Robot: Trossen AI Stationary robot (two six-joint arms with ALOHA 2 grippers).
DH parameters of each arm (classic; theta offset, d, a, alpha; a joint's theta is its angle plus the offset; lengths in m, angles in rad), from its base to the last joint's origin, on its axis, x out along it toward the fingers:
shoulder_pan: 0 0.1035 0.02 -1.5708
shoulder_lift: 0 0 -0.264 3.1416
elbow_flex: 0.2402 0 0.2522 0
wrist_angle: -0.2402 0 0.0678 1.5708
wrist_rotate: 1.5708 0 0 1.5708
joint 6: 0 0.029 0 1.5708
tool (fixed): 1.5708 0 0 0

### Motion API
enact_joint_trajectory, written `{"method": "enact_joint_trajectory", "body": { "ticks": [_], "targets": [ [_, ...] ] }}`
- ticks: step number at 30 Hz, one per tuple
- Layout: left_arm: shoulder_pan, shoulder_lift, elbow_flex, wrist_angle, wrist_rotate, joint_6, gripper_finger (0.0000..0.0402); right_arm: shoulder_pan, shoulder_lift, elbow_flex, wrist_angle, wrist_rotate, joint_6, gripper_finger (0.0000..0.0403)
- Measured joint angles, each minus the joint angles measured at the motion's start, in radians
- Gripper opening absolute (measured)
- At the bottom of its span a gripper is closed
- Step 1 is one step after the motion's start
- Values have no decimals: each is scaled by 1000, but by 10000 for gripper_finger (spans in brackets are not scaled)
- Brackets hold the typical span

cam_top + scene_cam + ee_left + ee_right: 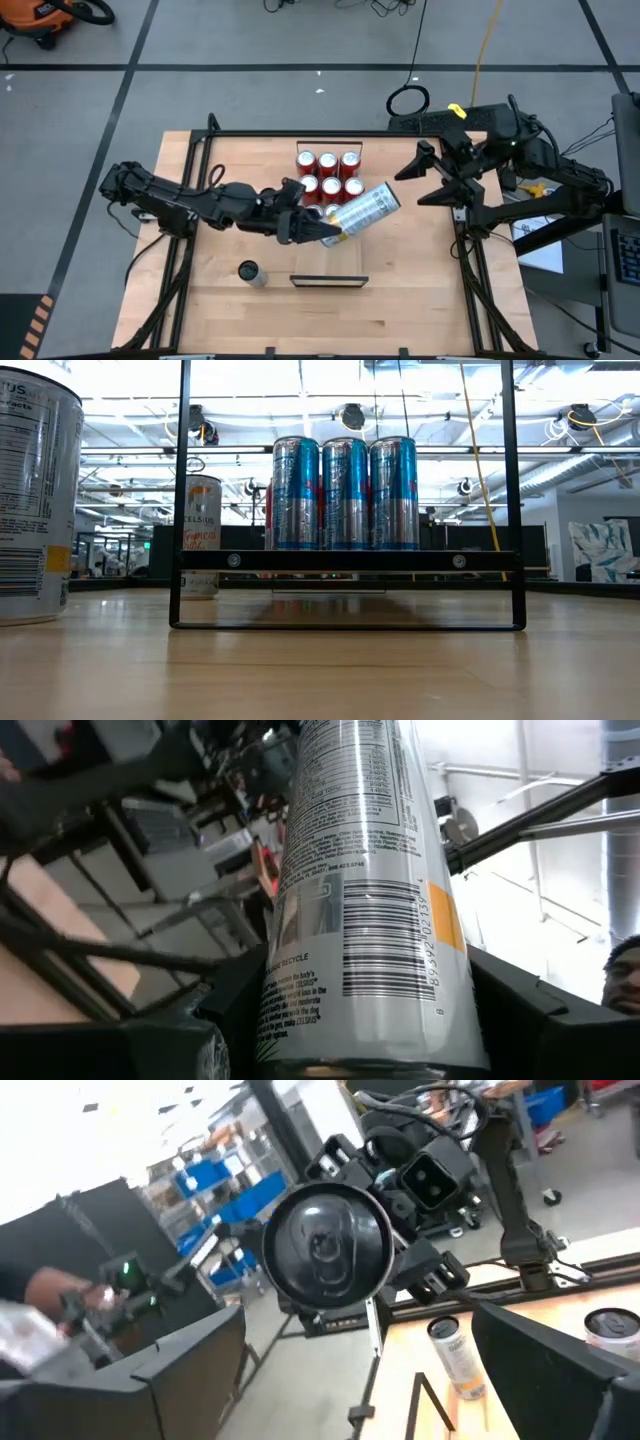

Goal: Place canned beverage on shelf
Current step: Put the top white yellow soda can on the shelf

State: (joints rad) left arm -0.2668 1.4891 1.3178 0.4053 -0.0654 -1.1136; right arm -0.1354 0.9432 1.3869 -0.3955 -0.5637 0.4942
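A tall silver can with a yellow band (362,210) hangs over the table's middle, lying almost level, with my left gripper (328,230) shut on it. Its dark round end (325,1245) faces my right gripper (410,185), which stands open and empty a little to the can's right. The shelf (330,281), a narrow light-wood board on a black frame (345,560), runs back toward the far edge. Six red-topped cans (328,172) stand in a block at the far middle, just beyond the held can. My left gripper pinches the can's round wall near its end closest to the wrist (300,1020), one finger (150,1040) on each side. The fingers come about level from the table's left and lie along the can. The can sticks out ahead of them, lifted clear of the table.
One can (250,272) stands upright left of the shelf and shows large in the low view (30,490). A white can (202,535) stands farther back on the left. Black rails (300,133) frame the table. Bare wood lies to the shelf's right.
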Motion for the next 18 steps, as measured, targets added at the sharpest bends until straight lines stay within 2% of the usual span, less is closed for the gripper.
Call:
{"method": "enact_joint_trajectory", "body": {
  "ticks": [7, 15, 18],
  "targets": [
    [12, 18, 0, 92, -22, 103, 249, 39, 8, -1, 52, 54, 73, 366],
    [21, 94, 1, 368, 0, 189, 249, 107, 20, -1, 192, 198, 21, 366],
    [23, 135, 1, 441, 6, 202, 249, 113, 35, 0, 239, 212, 16, 366]
  ]
}}
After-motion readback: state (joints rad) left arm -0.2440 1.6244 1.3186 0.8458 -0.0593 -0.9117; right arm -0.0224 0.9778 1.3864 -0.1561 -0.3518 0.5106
